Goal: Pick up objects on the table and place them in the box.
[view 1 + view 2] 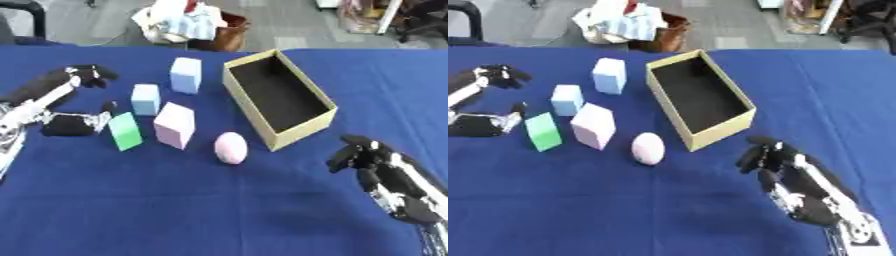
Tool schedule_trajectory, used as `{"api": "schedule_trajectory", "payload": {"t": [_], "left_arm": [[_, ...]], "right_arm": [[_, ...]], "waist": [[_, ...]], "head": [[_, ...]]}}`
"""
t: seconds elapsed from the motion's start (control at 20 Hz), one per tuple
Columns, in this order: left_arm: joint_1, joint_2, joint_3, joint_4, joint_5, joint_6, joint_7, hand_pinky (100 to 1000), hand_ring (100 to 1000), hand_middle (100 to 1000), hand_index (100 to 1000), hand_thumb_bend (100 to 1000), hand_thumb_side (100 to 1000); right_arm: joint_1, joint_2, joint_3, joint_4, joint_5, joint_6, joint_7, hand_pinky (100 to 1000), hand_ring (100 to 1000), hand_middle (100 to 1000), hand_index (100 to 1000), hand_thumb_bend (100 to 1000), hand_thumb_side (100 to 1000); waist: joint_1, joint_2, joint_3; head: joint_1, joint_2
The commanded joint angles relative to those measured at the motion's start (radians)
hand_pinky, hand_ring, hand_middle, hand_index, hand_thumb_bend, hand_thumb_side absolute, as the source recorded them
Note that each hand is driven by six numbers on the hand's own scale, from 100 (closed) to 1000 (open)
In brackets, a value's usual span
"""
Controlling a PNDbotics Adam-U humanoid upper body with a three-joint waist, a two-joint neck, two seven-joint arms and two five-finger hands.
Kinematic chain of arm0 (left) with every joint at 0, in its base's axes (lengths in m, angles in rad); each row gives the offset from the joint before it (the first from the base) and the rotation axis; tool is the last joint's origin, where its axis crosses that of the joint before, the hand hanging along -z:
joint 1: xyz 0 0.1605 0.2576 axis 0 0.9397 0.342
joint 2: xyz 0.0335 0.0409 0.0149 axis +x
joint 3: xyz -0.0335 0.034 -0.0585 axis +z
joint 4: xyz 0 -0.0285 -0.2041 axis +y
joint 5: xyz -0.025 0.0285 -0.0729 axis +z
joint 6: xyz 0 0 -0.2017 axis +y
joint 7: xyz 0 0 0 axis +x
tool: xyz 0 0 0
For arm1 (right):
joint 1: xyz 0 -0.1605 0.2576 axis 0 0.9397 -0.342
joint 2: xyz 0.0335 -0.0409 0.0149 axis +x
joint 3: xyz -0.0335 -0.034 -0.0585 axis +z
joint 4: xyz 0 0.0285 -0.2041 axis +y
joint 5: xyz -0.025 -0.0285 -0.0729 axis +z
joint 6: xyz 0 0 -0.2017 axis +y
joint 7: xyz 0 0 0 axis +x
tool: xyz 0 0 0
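Fingers (87, 75) of the left hand (52, 97) are spread wide and hold nothing at the left edge, just beside the green block (124, 131); the right hand (798, 182), lower right, has relaxed, empty fingers. On the blue surface (219, 210), the open box (278, 97) sits right of centre. Left of it stand a pink cube (174, 125), a pale blue block (185, 75), a smaller light blue block (145, 99), and a pink ball (231, 148).

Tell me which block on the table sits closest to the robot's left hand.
The green block, the only green one. It stands right beside the left hand, at the left end of the group; the two light blue blocks and the pink block lie farther right.
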Motion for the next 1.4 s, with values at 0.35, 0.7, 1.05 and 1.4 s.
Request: {"api": "schedule_trajectory", "payload": {"t": [0.35,0.7,1.05,1.4], "left_arm": [[-0.07,0.044,-0.045,0.123,-0.055,-0.056,-0.087,842,789,832,918,100,756],[-0.082,0.036,-0.066,0.154,-0.055,-0.086,-0.126,844,792,825,920,171,958],[-0.087,0.03,-0.08,0.173,-0.086,-0.107,-0.147,844,794,821,925,339,1000],[-0.091,0.029,-0.083,0.183,-0.145,-0.121,-0.149,820,795,841,941,381,886]], "right_arm": [[-0.003,-0.019,-0.002,-0.009,0.002,0.0,0.0,672,717,655,914,100,463],[-0.002,-0.02,-0.002,-0.009,0.002,0.001,0.001,672,716,656,914,100,463],[-0.001,-0.02,-0.001,-0.008,0.002,0.002,0.003,672,715,656,913,100,462],[-0.001,-0.021,0.0,-0.008,0.003,0.003,0.004,672,714,656,913,100,462]], "waist": [[0.022,-0.032,-0.004],[0.025,-0.032,-0.008],[0.029,-0.032,-0.013],[0.031,-0.033,-0.016]], "head": [[0.0,0.001],[0.001,0.003],[0.001,0.008],[0.001,0.011]]}}
